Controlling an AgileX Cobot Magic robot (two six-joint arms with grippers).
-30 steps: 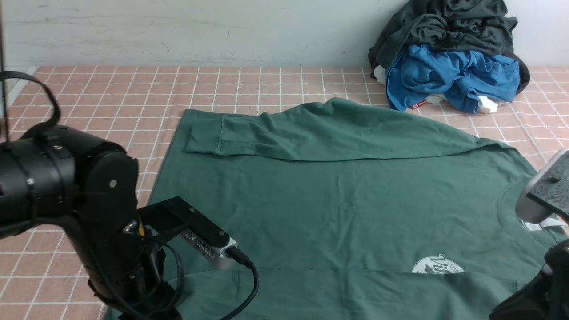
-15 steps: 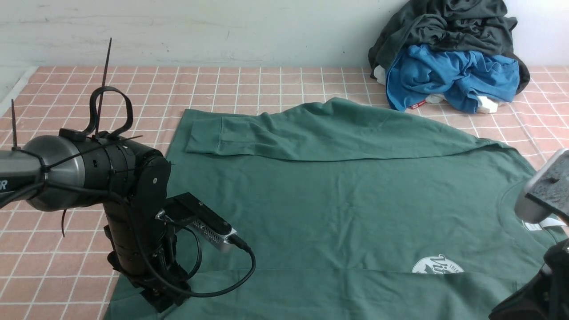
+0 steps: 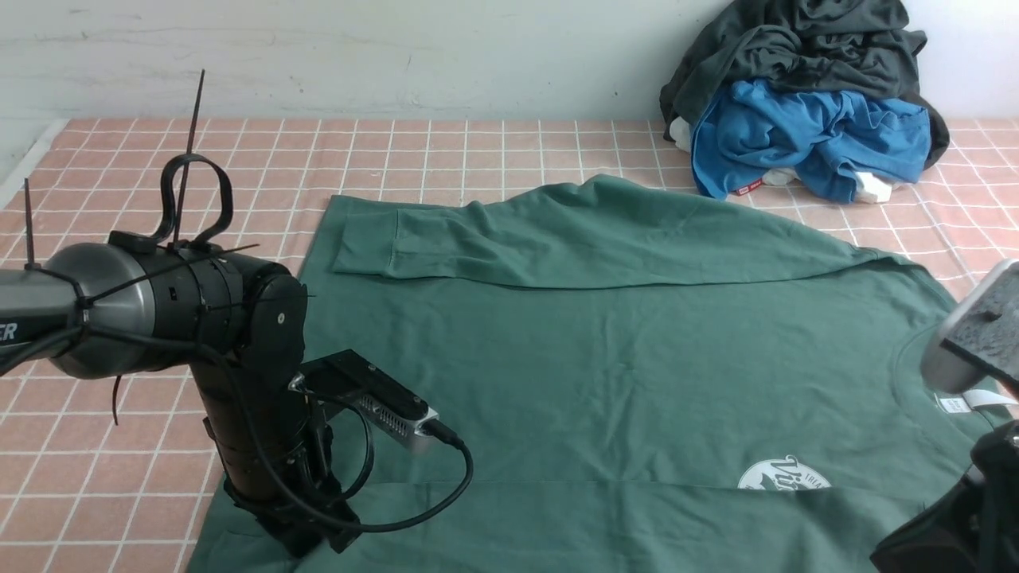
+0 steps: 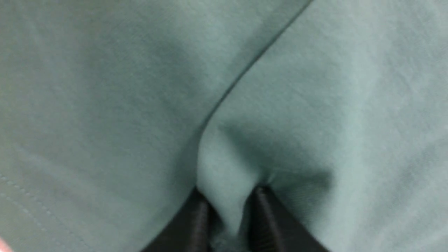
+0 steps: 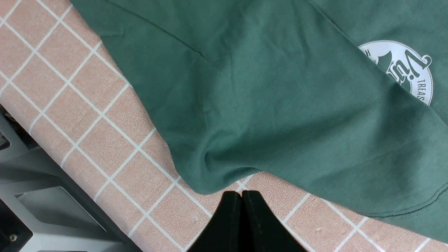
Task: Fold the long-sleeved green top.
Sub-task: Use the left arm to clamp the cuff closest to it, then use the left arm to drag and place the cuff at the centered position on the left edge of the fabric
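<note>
The green long-sleeved top (image 3: 605, 358) lies flat on the tiled table, its white round logo (image 3: 784, 475) near the front right. One sleeve (image 3: 557, 239) is folded across the far side. My left gripper (image 3: 306, 549) is down at the top's near left corner. In the left wrist view, the left gripper (image 4: 229, 196) is shut on a pinched ridge of the green fabric (image 4: 315, 87). My right gripper (image 5: 241, 193) is shut and empty, hovering over bare tiles just off the top's edge (image 5: 280, 105), with the logo (image 5: 402, 70) nearby.
A pile of dark grey and bright blue garments (image 3: 804, 103) sits at the back right against the wall. The pink tiled table cover (image 3: 159, 159) shows to the left of the top. The table's edge (image 5: 42, 175) runs close to my right gripper.
My left arm has dropped onto the top's near left corner, and its jaws have closed on a ridge of fabric. The right arm has barely shifted.
</note>
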